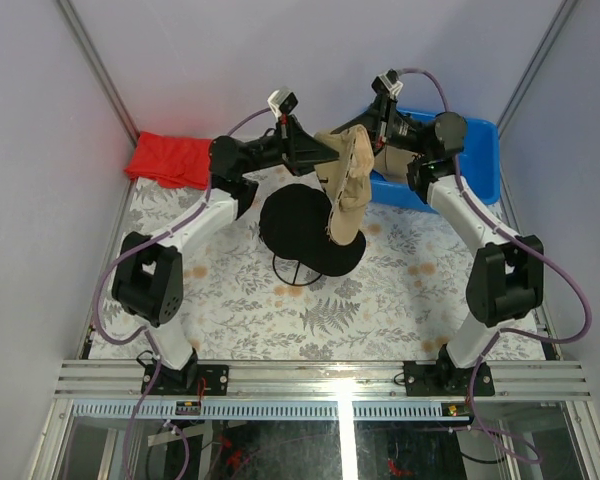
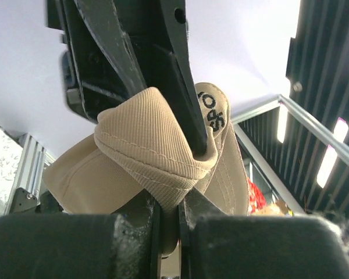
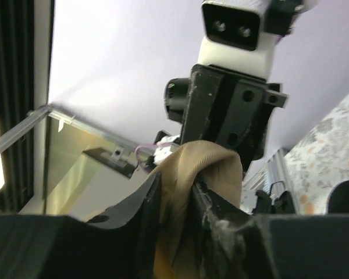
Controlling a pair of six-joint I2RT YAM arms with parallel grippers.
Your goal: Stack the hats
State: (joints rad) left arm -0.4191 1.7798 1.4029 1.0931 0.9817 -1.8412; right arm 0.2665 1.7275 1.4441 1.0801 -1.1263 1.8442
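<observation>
Tan cap [image 1: 348, 190] held aloft over black cap [image 1: 292, 222] on wire stand [image 1: 298, 275] | right hand loosening, left hand [image 2: 169, 212] clamped tight on its fabric, likely to keep crown open | judged: lowering onto black cap pending.

Two tan hats [image 1: 350, 190], one black hat [image 1: 295, 222]

Top view: even, diffuse light off pale walls [image 1: 280, 50], sharp throughout. There is only soft shadow beneath the black cap [image 1: 298, 225] and a white glare streak across the aluminium rail [image 1: 346, 385] at the near edge. Left wrist view: tan cap [image 2: 145, 151] crisp down to its ribbing, left gripper [image 2: 168, 209] a dark close blur, ceiling light strips [image 2: 331, 157] blown out at right. Right wrist view: bright background, right gripper [image 3: 173, 197] murky and soft-focused, one overexposed strip at the dark left edge.
</observation>
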